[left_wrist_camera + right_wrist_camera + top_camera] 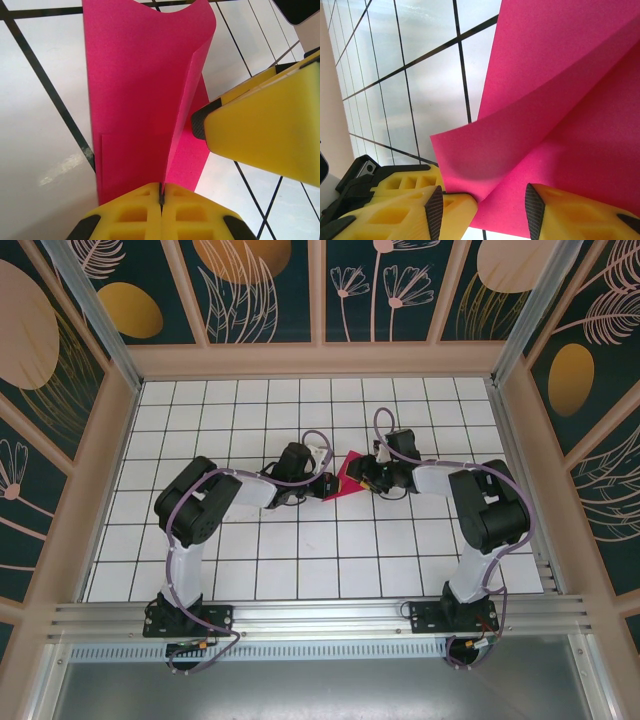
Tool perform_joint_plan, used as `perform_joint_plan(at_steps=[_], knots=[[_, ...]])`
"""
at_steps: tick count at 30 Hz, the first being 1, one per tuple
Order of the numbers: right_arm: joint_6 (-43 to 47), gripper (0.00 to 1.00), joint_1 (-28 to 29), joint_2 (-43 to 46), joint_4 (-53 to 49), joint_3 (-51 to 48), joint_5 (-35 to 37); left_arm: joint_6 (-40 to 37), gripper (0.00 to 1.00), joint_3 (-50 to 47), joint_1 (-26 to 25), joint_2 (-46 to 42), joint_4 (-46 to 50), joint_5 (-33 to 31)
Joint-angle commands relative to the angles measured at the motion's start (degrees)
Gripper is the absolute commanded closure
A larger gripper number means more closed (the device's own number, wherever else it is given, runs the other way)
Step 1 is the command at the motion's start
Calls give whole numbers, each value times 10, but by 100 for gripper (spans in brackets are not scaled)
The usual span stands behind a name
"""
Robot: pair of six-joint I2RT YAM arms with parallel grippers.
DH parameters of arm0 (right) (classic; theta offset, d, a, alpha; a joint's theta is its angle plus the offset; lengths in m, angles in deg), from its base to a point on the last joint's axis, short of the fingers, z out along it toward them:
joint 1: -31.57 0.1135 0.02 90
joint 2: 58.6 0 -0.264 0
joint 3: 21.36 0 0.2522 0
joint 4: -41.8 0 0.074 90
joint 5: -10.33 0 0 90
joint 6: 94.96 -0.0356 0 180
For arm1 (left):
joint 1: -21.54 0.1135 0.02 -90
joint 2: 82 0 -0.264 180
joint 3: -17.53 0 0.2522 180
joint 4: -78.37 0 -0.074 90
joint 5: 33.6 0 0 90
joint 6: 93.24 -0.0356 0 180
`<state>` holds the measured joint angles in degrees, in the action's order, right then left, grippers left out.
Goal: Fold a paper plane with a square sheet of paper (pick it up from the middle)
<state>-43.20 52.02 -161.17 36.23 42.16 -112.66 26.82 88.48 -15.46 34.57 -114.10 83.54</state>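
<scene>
Paper (pixel 345 485), thin matte magenta and curled into a fold, was at the centre of the frame, over the glossy white table (pixel 300 550) with black grid lines. The left gripper (pixel 161 192) pinched its edge tightly. The right gripper (pixel 485 205) had its jaws apart around the fold. Dark floral walls (pixel 260 290) enclosed everything.

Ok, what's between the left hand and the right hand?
The square sheet of paper, partly folded; the top view shows it spanning the gap. The left hand is shut on its edge, the right hand open around a flap.
</scene>
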Motion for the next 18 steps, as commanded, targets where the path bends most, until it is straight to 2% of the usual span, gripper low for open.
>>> perform_joint_plan(at_steps=[1, 11, 18], knots=[[11, 52, 1, -2, -2, 11, 6, -3, 96, 15, 5, 15, 13, 18], [7, 54, 1, -27, -9, 22, 13, 3, 95, 18, 8, 17, 13, 24], [5, 54, 2, -43, -46, 33, 43, 6, 92, 19, 10, 17, 12, 25]])
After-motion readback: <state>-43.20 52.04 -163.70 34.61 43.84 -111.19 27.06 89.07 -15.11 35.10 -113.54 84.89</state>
